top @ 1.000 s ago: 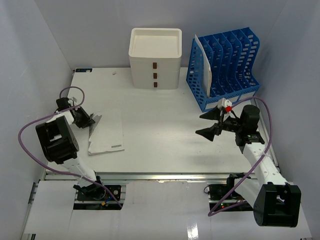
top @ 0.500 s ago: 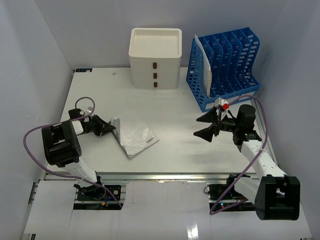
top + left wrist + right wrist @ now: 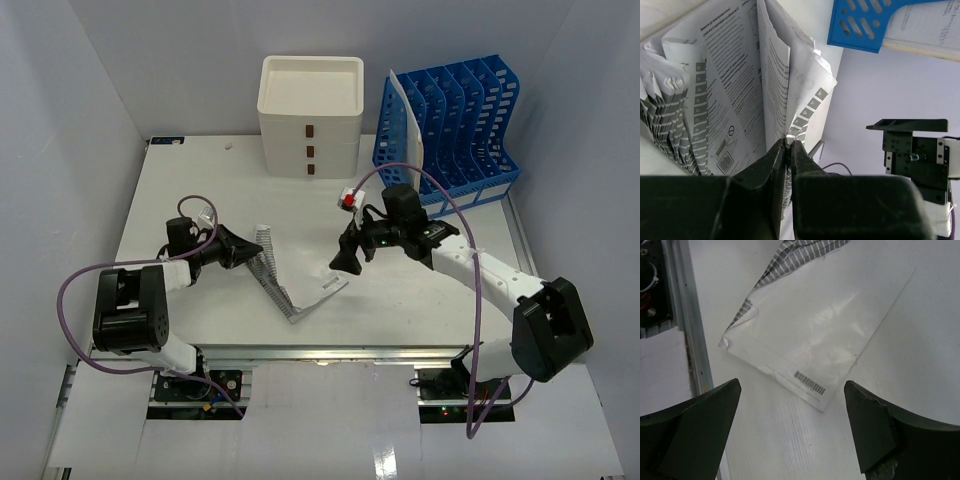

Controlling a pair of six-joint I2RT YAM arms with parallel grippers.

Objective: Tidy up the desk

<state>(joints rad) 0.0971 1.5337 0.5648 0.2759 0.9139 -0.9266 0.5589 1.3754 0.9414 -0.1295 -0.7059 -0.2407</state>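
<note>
A white instruction booklet [image 3: 300,290] with grey-tabbed pages lies on the white desk [image 3: 200,180] near its front edge. My left gripper [image 3: 250,250] is shut on a few of its pages and holds them up, so the booklet fans open. In the left wrist view the jaws [image 3: 788,145] pinch the page edge and the printed pages [image 3: 735,85] spread out to the left. My right gripper [image 3: 347,250] is open and empty, well above the booklet's right edge. In the right wrist view its gripper [image 3: 791,385] spans the barcode corner of the back cover [image 3: 815,330].
A cream three-drawer box [image 3: 311,118] stands at the back centre. A blue slotted file rack [image 3: 450,130] with a white sheet in its left slot stands at the back right. The metal rail [image 3: 320,352] runs along the front edge, close to the booklet.
My left gripper moved right and raised the booklet's pages, so it fanned open. My right arm swung left from beside the rack to over the booklet.
</note>
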